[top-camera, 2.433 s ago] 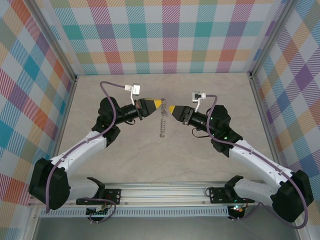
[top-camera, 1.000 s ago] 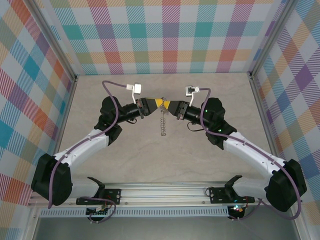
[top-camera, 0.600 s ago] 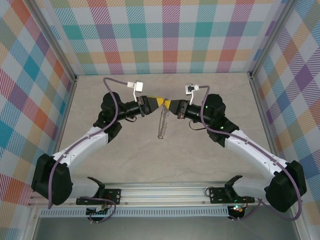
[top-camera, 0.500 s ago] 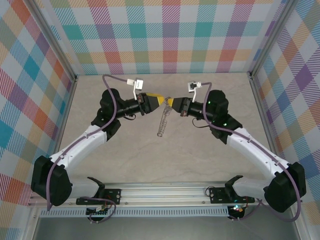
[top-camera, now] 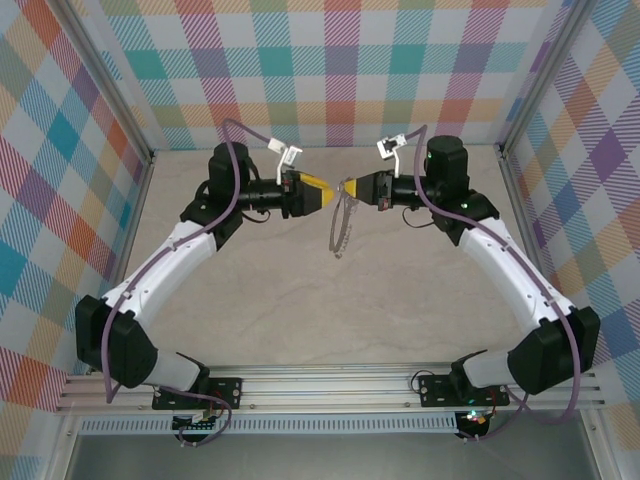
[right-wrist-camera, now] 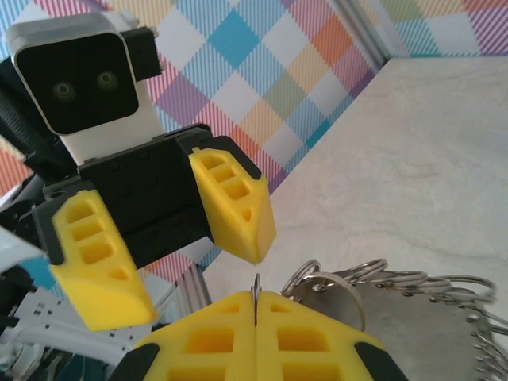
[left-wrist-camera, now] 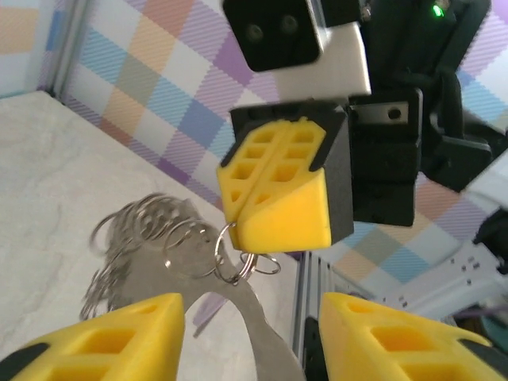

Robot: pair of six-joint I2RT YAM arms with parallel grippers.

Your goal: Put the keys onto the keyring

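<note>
The right fingers (right-wrist-camera: 214, 337) are pinched shut on the keyring (right-wrist-camera: 397, 317), which hangs down from them above the counter (top-camera: 300, 300). The left fingers (right-wrist-camera: 234, 206) stand parted, facing that pinch point from just beside it.

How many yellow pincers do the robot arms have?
2. The left pincer, open, is just left of centre above the table; the right pincer faces it, shut on the hanging keyring.

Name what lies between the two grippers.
In the top external view, the keyring lies between the left gripper and right gripper; it hangs from the shut right one.
</note>
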